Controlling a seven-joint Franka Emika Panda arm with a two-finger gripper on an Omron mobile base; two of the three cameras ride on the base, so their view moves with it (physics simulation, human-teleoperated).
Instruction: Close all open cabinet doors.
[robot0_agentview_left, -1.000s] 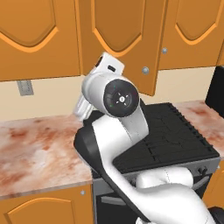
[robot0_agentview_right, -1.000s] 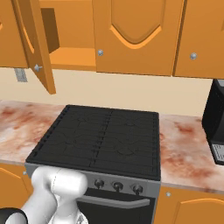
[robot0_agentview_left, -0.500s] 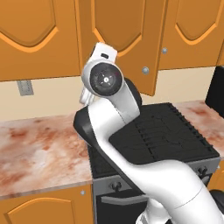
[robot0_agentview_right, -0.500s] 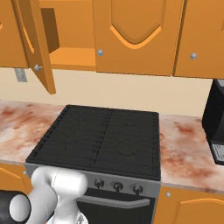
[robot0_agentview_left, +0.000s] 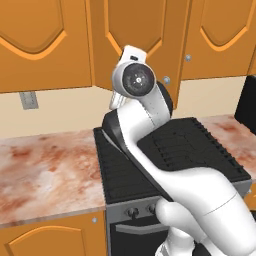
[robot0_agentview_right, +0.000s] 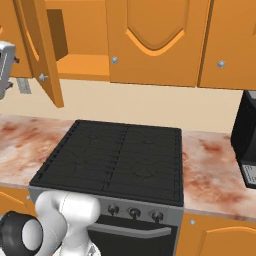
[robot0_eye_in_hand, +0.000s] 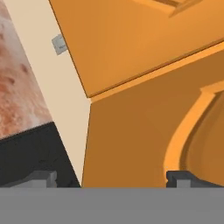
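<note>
Standing ajar above the stove's (robot0_agentview_right: 112, 160) left edge, the open cabinet door (robot0_agentview_right: 44, 50) faces the claw (robot0_eye_in_hand: 111, 177), whose fingertips (robot0_eye_in_hand: 41, 178) are spread wide, holding nothing.

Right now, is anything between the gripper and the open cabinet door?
Nothing in the hand view: the gripper faces the open cabinet door directly, its arched panel straight ahead with bare space between.

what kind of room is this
A kitchen, rendered in simulation: a black stove set into a marbled reddish counter, with orange-brown wooden wall cabinets above, one cabinet door swung open over the stove's left side.
</note>
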